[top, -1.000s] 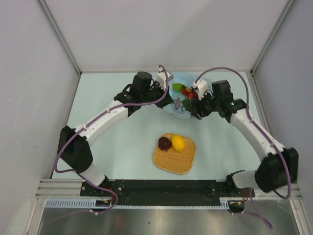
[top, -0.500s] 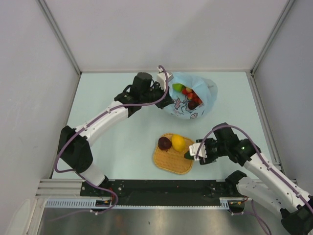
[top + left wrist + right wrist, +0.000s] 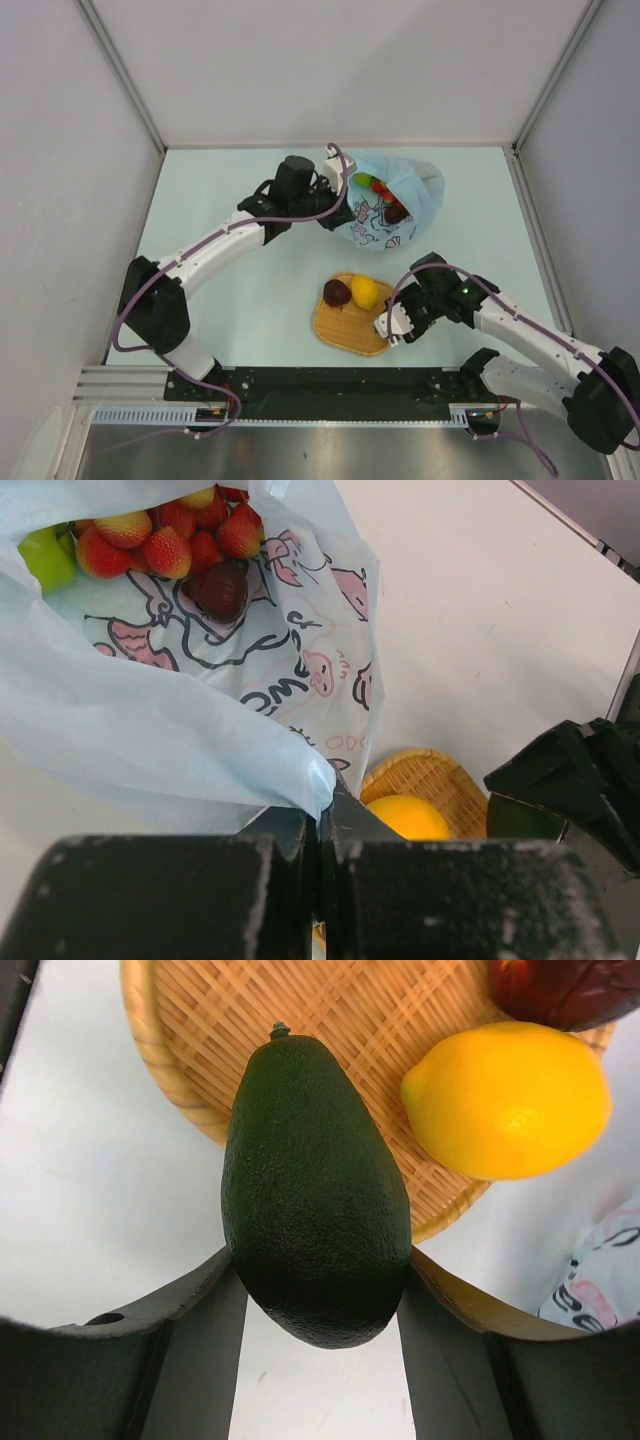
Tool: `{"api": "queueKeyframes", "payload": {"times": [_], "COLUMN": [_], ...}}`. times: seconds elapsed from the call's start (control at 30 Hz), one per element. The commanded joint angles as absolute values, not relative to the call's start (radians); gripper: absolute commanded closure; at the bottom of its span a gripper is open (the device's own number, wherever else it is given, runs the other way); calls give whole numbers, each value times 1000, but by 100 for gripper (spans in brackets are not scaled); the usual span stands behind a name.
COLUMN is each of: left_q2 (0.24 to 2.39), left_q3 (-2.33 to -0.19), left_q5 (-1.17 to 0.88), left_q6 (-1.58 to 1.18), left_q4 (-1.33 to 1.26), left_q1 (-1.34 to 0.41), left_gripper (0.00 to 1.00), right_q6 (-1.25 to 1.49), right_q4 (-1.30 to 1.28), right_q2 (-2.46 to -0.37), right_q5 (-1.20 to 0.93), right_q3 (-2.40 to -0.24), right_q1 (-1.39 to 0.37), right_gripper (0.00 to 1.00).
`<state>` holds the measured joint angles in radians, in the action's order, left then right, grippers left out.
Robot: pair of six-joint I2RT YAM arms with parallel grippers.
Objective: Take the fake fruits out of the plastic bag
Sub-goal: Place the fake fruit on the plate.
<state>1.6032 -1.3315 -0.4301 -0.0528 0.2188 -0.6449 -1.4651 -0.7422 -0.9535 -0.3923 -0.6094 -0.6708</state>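
Top cam: the left arm stretches from lower left up to top centre, with the left gripper pinched tight on the rim of the plastic bag. Its wrist cam shows inside the bag: red berries, a green apple and a dark plum at upper left. Lower right of centre, the right arm is folded low. Its wrist cam shows the right gripper clamped on the avocado over the woven tray rim, with the lemon and the other plum to the right on the tray.
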Motion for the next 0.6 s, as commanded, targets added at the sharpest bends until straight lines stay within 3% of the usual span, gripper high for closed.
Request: {"api": "queueKeyframes", "payload": {"times": [0.0,0.3,0.4,0.43,0.5,0.53,0.57], "left_q2": [1559,1551,1557,1560,1562,1563,1565], "left_q3": [-1319,-1298,-1302,-1304,-1305,-1307,-1308], "left_q5": [-440,-439,-443,-443,-443,-445,-445], "left_q6": [-48,-44,-49,-48,-49,-48,-49], "left_q4": [187,181,179,179,181,179,179], "left_q1": [-649,-649,-649,-647,-649,-649,-649], "left_gripper": [100,100,100,100,100,100,100], "right_q6": [-1603,-1675,-1675,-1668,-1655,-1652,-1655], "right_q4": [-641,-558,-531,-505,-476,-462,-462], "right_q2": [-1025,-1114,-1130,-1132,-1131,-1124,-1120], "right_q5": [-376,-365,-370,-367,-362,-361,-359], "right_q3": [-604,-604,-603,-601,-591,-591,-589], "right_q1": [-660,-643,-640,-637,-635,-631,-626], "right_gripper": [78,64,48,27,7,1,0]}}
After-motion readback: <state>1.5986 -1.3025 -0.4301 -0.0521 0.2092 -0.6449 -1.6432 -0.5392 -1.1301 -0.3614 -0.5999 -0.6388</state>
